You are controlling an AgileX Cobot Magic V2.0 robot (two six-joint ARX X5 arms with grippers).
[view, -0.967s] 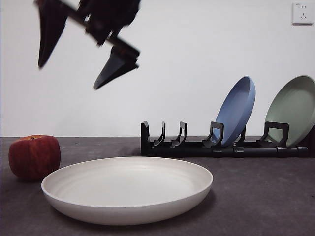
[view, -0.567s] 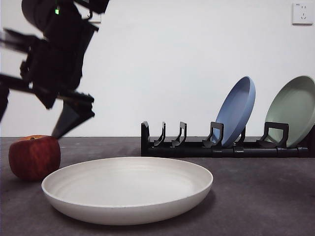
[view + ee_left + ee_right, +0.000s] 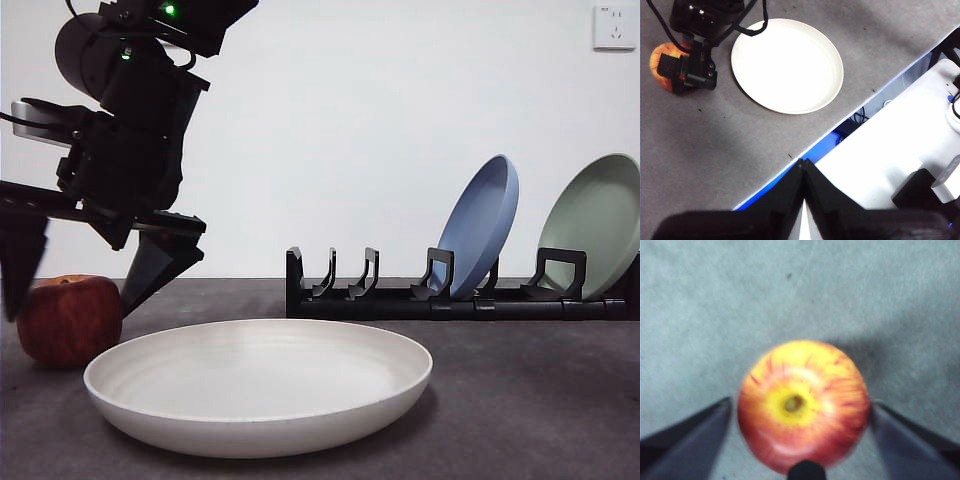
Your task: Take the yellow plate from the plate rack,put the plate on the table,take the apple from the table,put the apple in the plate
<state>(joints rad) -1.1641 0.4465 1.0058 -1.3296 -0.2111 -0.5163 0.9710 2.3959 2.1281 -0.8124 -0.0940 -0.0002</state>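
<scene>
The yellow plate (image 3: 258,385) lay flat on the table (image 3: 520,400), nearest the front camera. Just beside and behind it sat the apple (image 3: 68,318), the right gripper (image 3: 75,295) straddling it with jaws spread apart, one on each side. Farther back, the plate rack (image 3: 400,295) held a blue plate (image 3: 482,225) and a pale green plate (image 3: 593,222). The left gripper (image 3: 802,167) waited aloft, jaws pressed together.

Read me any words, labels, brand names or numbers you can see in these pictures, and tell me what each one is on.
There is no readable text in any view.
The yellow plate, the apple and the plate rack carry no print.
The wall socket shows only slot openings, no legible marking.
The right gripper has green indicator lights above it, but no lettering.
</scene>
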